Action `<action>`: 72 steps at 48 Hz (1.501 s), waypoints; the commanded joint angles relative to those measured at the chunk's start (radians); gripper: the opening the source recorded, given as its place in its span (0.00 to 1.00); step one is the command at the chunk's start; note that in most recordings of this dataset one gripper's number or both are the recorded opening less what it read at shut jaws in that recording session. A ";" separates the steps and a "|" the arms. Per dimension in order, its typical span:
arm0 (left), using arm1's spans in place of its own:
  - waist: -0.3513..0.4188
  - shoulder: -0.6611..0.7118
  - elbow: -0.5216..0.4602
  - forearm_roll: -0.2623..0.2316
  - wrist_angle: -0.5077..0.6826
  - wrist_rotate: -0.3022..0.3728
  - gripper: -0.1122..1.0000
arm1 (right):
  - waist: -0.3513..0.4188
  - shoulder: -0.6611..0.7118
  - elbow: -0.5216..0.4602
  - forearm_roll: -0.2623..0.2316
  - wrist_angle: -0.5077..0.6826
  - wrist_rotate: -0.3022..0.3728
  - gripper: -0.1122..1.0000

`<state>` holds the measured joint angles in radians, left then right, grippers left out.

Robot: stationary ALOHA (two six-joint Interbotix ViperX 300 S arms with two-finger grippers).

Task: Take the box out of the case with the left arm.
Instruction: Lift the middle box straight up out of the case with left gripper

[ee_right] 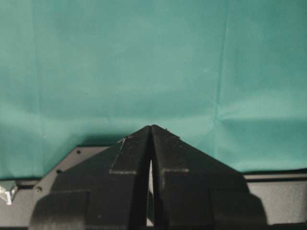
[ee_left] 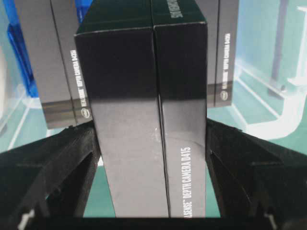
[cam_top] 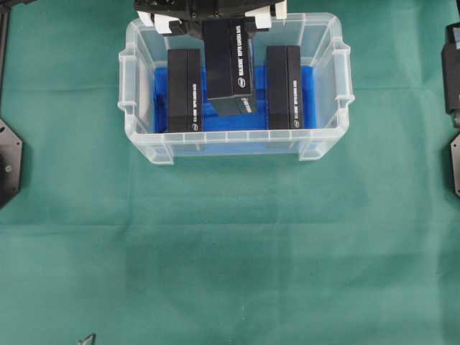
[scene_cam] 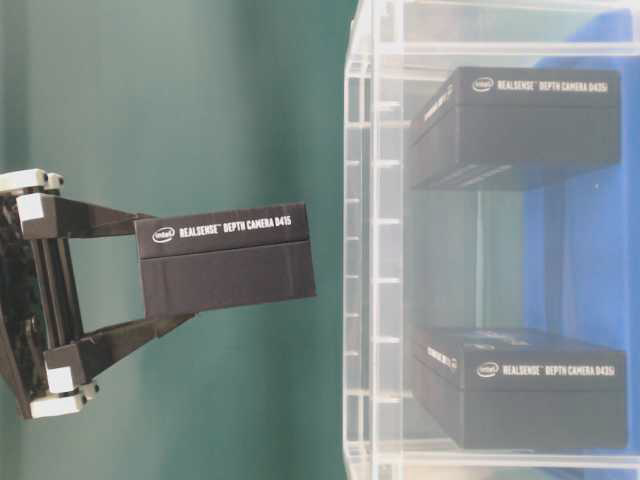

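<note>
I see the middle of the case (cam_top: pixel 323 140) open, a box (cam_top: pixel 185 90) by its left wall and another (cam_top: pixel 286 86) by its right; the green surface (cam_top: pixel 230 251) before its front wall lies bare.

Green cloth (cam_top: pixel 230 244) spread flat over the table, faintly creased. Two black boxes lettered RealSense Depth Camera D435i, one at left (cam_top: pixel 185 90), one at right (cam_top: pixel 284 87), standing on edge, well apart, parallel.

Left tool (cam_top: pixel 228 29) cut off by the overhead view's top edge
</note>
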<state>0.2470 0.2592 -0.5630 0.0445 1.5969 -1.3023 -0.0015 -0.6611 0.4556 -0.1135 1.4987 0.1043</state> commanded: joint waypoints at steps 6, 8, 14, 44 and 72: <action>0.002 -0.048 -0.028 0.006 -0.002 0.002 0.67 | -0.002 0.000 -0.014 -0.002 -0.005 0.002 0.10; 0.002 -0.048 -0.029 0.005 -0.002 0.003 0.67 | -0.002 0.000 -0.014 -0.002 -0.005 0.003 0.10; 0.002 -0.049 -0.029 0.005 -0.002 0.017 0.67 | -0.002 0.000 -0.014 -0.002 -0.005 0.003 0.10; -0.003 -0.049 -0.026 0.006 -0.002 0.017 0.67 | -0.002 0.000 -0.014 -0.002 -0.005 0.005 0.10; -0.074 -0.049 -0.021 0.006 -0.002 -0.034 0.67 | -0.002 0.000 -0.014 -0.002 -0.003 0.003 0.10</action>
<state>0.2056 0.2592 -0.5630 0.0460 1.5984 -1.3238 -0.0015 -0.6611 0.4556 -0.1135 1.4987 0.1074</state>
